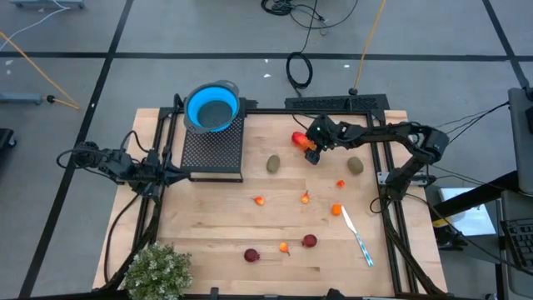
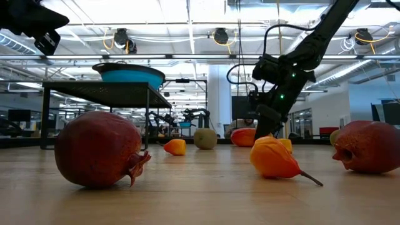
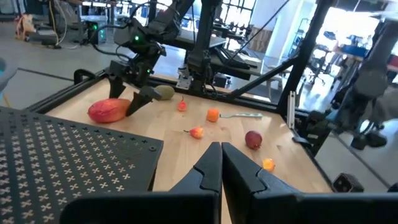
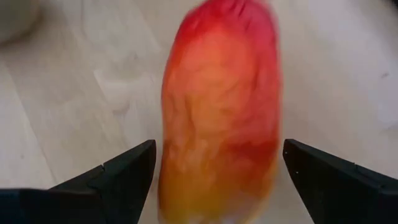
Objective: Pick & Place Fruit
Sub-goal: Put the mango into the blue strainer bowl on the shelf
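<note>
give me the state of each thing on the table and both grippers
right gripper: open, fingers either side of the red-orange fruit
red-orange fruit: lying on the table, not gripped
left gripper: shut, empty, by the black rack
blue bowl: upright on the black rack
two dark red balls: resting on the table, untouched
white and blue utensil: lying flat

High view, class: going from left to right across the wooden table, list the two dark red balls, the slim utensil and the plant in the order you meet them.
Bushy green plant → first dark red ball → second dark red ball → white and blue utensil.
</note>
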Robot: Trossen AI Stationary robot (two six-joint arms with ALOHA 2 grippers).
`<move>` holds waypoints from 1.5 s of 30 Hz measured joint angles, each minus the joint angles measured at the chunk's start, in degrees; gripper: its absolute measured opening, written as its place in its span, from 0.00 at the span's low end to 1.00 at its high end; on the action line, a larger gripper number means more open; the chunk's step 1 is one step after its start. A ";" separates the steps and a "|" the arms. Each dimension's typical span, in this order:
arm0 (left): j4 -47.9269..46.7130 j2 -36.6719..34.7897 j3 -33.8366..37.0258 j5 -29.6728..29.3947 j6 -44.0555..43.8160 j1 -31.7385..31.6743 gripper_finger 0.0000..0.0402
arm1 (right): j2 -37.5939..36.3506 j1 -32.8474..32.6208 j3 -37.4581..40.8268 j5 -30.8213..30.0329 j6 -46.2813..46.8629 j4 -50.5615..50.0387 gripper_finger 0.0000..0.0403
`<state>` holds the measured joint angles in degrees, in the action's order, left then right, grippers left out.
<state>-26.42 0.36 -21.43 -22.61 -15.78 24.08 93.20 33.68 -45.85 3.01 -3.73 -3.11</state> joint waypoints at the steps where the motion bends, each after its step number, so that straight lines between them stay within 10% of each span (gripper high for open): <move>1: 0.02 0.00 0.00 0.01 -0.58 0.02 0.00 | 0.37 -0.03 0.01 -0.02 0.00 0.33 0.86; 25: 0.16 0.00 0.00 -2.46 -9.42 0.01 0.06 | -1.88 -1.30 -0.03 -0.27 3.50 2.00 0.55; 45: 20.63 6.54 0.00 0.95 -11.20 0.00 0.36 | -26.54 -18.97 -0.14 -22.90 3.54 4.55 0.54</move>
<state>-5.79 6.90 -21.43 -21.66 -26.98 24.08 66.66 14.71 -46.00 -19.90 -0.19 1.45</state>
